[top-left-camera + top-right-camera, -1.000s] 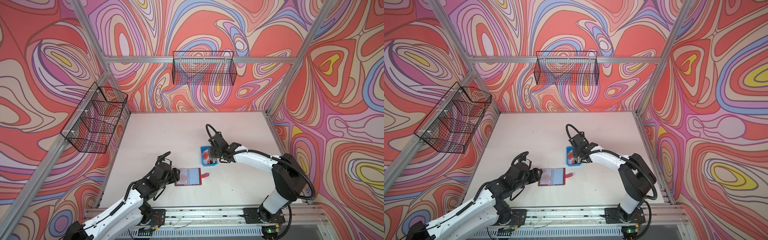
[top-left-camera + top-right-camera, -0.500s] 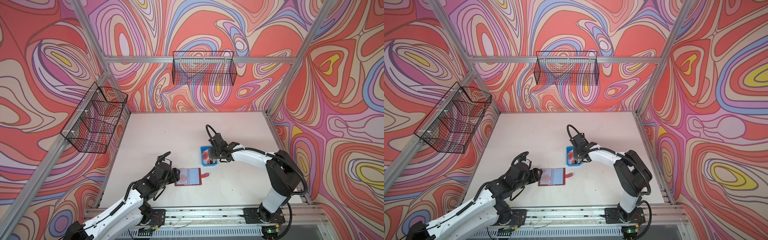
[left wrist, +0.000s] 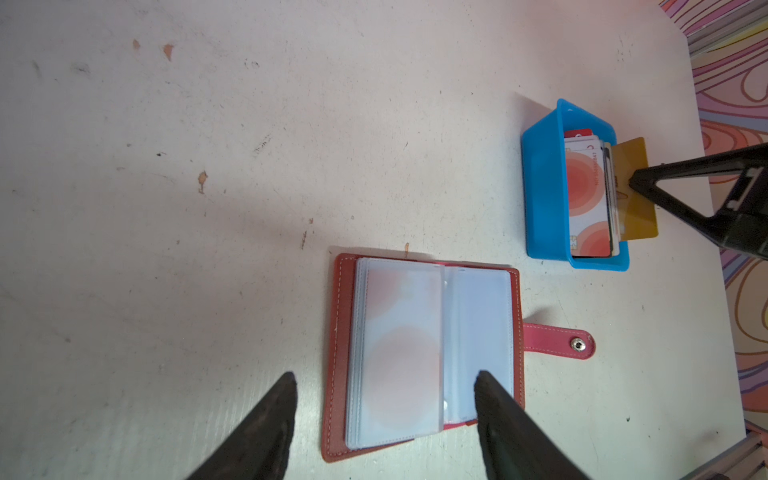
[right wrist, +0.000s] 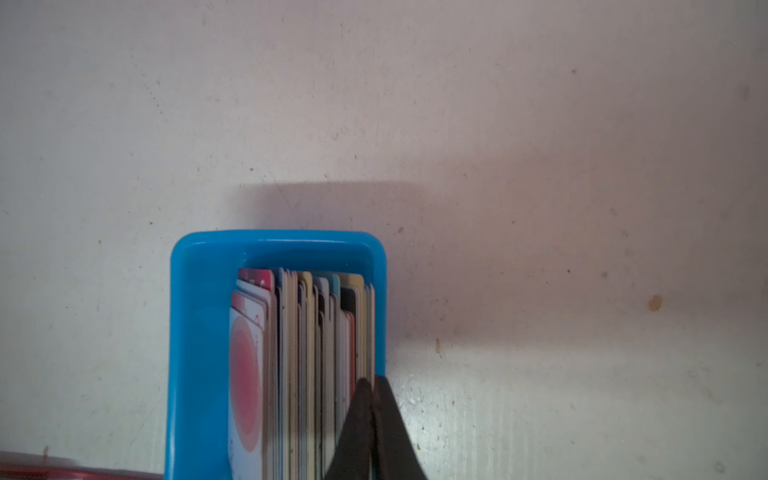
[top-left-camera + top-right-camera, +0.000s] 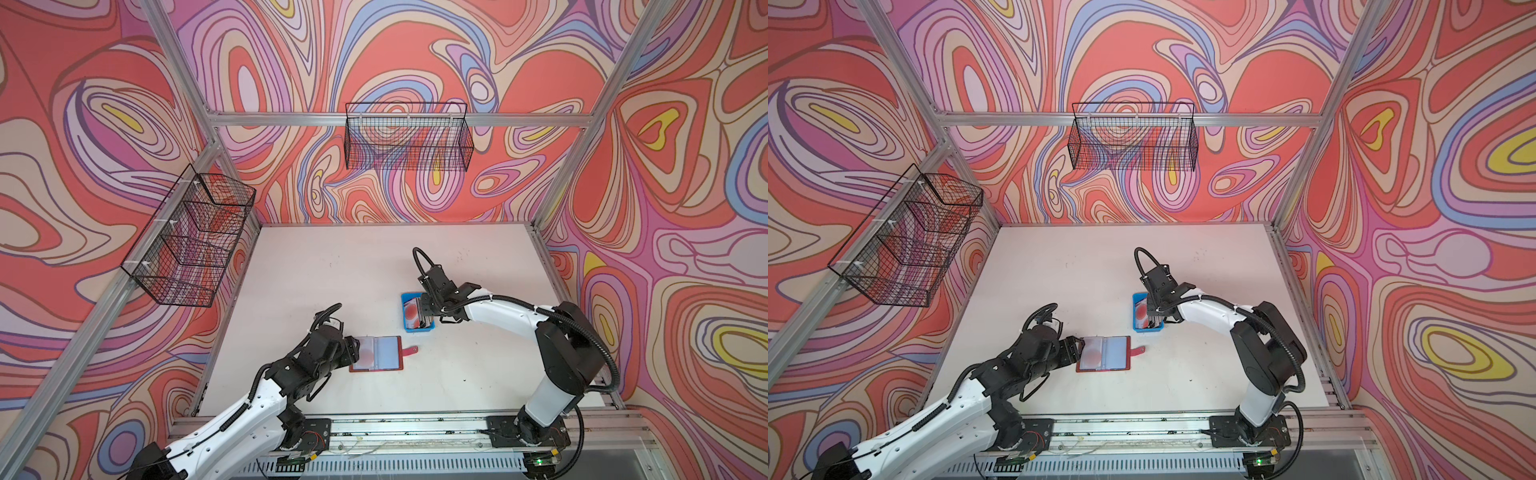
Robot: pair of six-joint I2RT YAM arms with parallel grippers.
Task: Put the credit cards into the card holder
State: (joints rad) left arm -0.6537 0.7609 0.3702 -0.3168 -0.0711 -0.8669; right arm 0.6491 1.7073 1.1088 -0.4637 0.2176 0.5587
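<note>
Jaws of the right gripper pinch a gold card from the tray; the left gripper has jaws spread over the open holder on the table. One sleeved card shows; many cards remain.

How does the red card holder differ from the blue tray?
The card holder lies open flat; the blue tray is a box. The card holder shows one card flat behind a sleeve; the blue tray holds many cards on edge. The left gripper is open at the card holder; the right gripper is shut on a gold card in the blue tray. Both rest on the table.
</note>
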